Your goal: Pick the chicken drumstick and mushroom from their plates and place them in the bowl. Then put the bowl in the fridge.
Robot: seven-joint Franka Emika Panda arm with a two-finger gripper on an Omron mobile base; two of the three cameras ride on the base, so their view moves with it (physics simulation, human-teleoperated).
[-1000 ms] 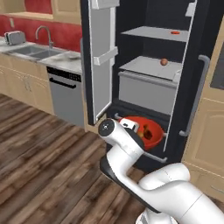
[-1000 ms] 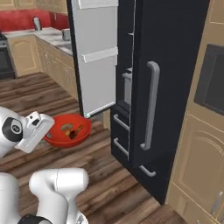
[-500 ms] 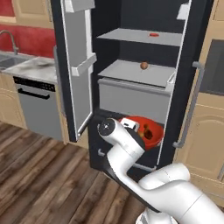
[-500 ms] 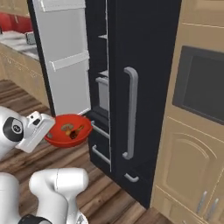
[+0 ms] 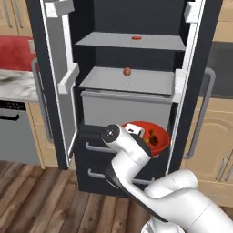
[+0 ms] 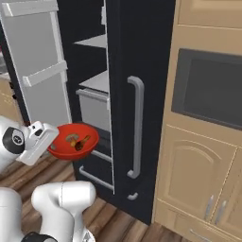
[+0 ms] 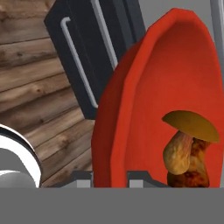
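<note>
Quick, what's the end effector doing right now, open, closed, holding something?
End effector: closed on the rim of the red bowl, carrying it in front of the open fridge with the mushroom and drumstick inside.

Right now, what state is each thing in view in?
fridge: left door swung open, shelves exposed; right door also swung open.
bowl: held off the floor in front of the open fridge, not yet inside.
mushroom: in the bowl.
chicken drumstick: in the bowl, against the mushroom.
hand: shut on the bowl's rim.
</note>
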